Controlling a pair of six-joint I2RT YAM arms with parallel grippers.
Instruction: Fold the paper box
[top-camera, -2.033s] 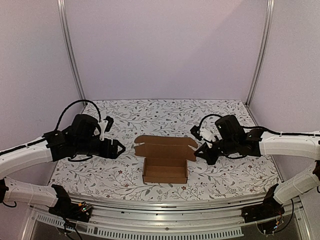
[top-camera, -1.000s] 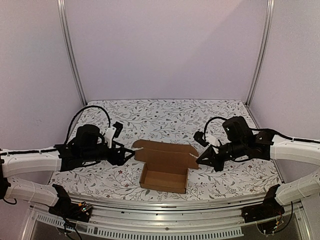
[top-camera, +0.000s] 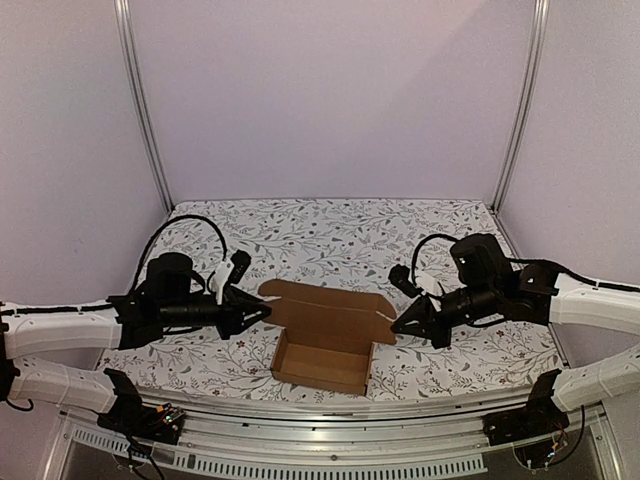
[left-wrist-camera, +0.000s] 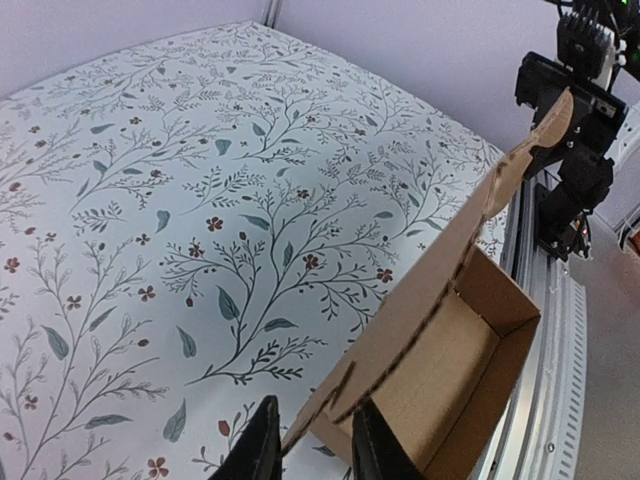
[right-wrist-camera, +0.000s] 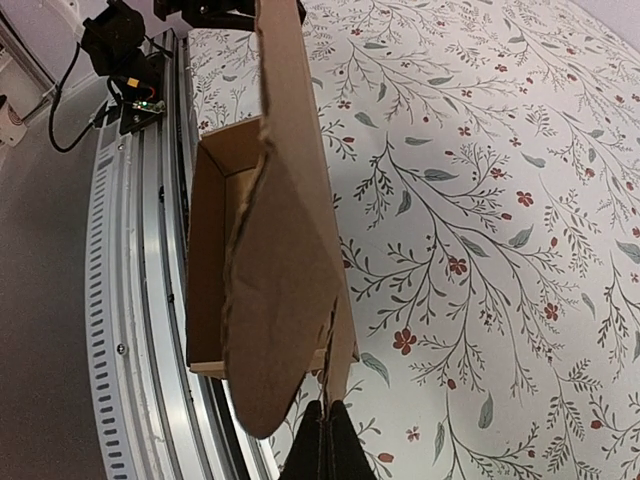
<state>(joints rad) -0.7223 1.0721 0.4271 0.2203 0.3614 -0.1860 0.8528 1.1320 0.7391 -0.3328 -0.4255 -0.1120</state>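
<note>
Top external change: left gripper (top-camera: 262, 312) has reached the lid's left corner, jaws narrowing; the paper box (top-camera: 325, 335) has slid nearer, lying between both arms.
Left claw: we see it straddling the lid edge; clamped or not, we cannot tell.
Right claw: right gripper (right-wrist-camera: 322, 440) pinches the lid's right corner.
Meaning: we judge the lid nearly ready to fold.
Box tray: we see nothing inside.

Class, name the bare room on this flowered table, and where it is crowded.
Bare: the far half of the table, between the back wall and the paper box. Crowded: the near middle, where left gripper and right gripper flank its lid.
</note>
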